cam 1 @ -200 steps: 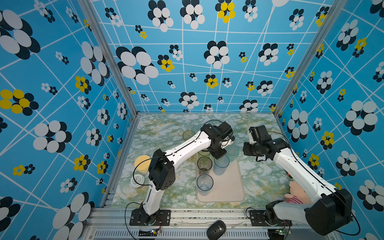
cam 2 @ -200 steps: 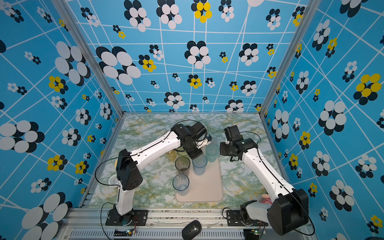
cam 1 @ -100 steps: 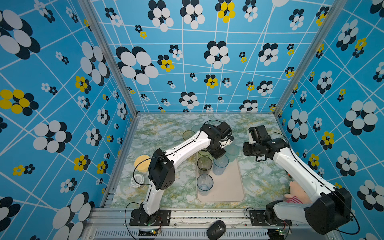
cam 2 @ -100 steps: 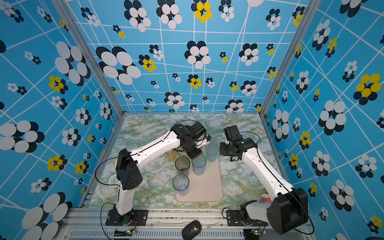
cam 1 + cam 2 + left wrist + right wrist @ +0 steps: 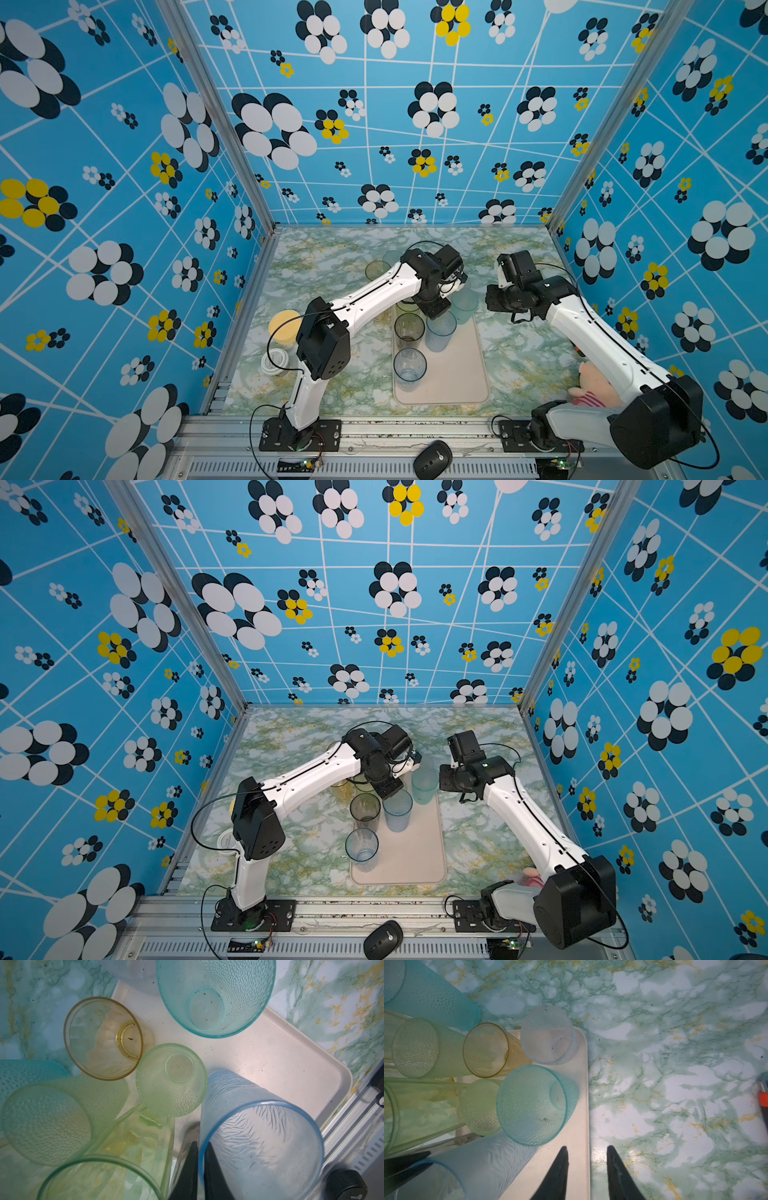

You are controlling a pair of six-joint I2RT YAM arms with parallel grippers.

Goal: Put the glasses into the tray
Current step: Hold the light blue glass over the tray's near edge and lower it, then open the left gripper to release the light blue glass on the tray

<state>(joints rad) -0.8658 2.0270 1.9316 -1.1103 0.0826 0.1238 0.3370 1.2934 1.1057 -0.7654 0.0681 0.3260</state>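
The left gripper (image 5: 201, 1147) is closed almost fully on the rim of the blue glass (image 5: 259, 1136). One finger sits inside the mouth and the other outside, with the thin wall pinched between them. From the jaws the glass reaches down to the floor of the tray (image 5: 270, 1059); I cannot tell whether its base touches. A green glass (image 5: 172, 1080) stands just ahead of these jaws. Farther ahead are a teal glass (image 5: 216, 995) on the tray and an amber glass (image 5: 101, 1039) near the tray's edge.

The right gripper (image 5: 586, 1153) is partly open and holds nothing. The tray's rim runs through the gap, so one finger is over the tray and the other over the table (image 5: 675, 1064). The teal glass stands just ahead of the tray-side finger. A clear glass (image 5: 548, 1034) stands farther ahead at the tray's corner.
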